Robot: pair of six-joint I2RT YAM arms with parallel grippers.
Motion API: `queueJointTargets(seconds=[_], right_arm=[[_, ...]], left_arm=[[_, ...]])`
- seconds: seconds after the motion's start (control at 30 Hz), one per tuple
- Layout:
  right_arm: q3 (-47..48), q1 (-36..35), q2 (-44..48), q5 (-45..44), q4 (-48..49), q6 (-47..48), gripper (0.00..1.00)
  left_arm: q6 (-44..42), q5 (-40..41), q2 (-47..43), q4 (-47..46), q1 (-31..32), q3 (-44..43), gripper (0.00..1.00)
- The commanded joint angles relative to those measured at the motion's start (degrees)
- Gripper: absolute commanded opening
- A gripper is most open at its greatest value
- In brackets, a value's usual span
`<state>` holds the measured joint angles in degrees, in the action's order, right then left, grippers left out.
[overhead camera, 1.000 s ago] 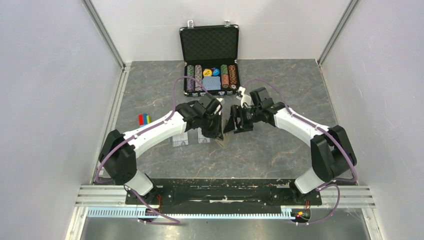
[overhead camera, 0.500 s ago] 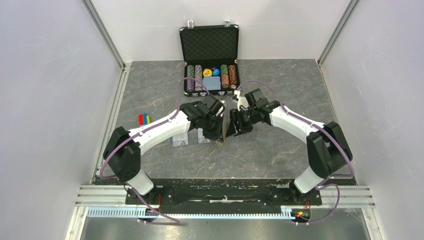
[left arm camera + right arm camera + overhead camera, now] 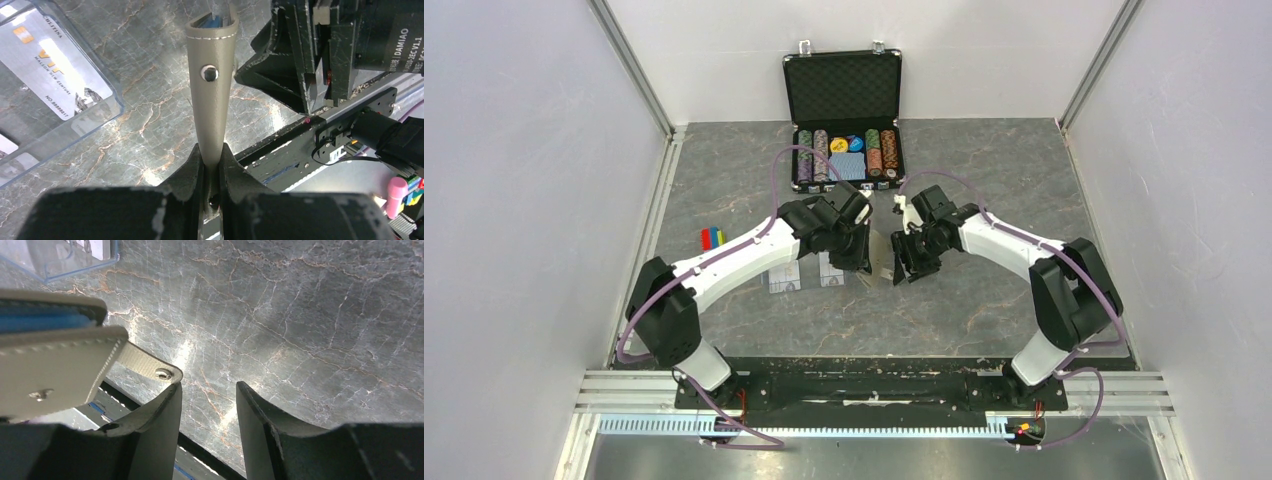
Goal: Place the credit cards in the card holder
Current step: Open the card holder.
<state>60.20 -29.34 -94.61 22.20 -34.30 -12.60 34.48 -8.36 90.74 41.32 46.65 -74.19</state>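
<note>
My left gripper point(image 3: 865, 256) point(image 3: 212, 154) is shut on the taupe card holder point(image 3: 882, 265) and holds it on edge above the table. In the left wrist view the holder point(image 3: 212, 95) shows a snap stud, with blue lining at its far end. My right gripper point(image 3: 910, 262) point(image 3: 207, 387) is open beside the holder point(image 3: 50, 365), with nothing between the fingers. The tab clasp point(image 3: 152, 369) lies against the tip of its left finger. A whitish credit card point(image 3: 52, 67) with a gold mark lies inside a clear tray. Two cards in a clear tray lie under the left arm.
An open black poker-chip case point(image 3: 844, 90) stands at the back. Small coloured pieces point(image 3: 712, 238) lie at the left. A clear tray corner point(image 3: 75, 257) shows near the holder. The black mounting rail point(image 3: 864, 385) runs along the near edge.
My right gripper has moved to the right and a little lower beside the holder. My left gripper has shifted slightly with the holder still in it.
</note>
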Motion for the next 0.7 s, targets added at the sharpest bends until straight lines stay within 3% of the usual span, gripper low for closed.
queueJointTargets(seconds=[0.0, 0.37, 0.5, 0.67], right_arm=[[-1.68, 1.16, 3.92, 2.61, 3.15, -0.68, 0.47], [-7.58, 4.53, 13.65, 16.84, 17.25, -9.43, 0.71], [-9.38, 4.5, 12.68, 18.69, 21.04, -12.32, 0.7], [-9.32, 4.49, 9.4, 17.08, 21.02, -12.41, 0.52]], left_arm=[[1.11, 2.41, -3.38, -2.09, -0.57, 0.01, 0.02], [3.42, 1.26, -6.14, -7.01, -1.92, 4.66, 0.02], [3.32, 0.89, -6.56, -7.43, -1.96, 4.72, 0.02], [3.38, 0.36, -7.32, -8.45, -2.03, 5.28, 0.02]])
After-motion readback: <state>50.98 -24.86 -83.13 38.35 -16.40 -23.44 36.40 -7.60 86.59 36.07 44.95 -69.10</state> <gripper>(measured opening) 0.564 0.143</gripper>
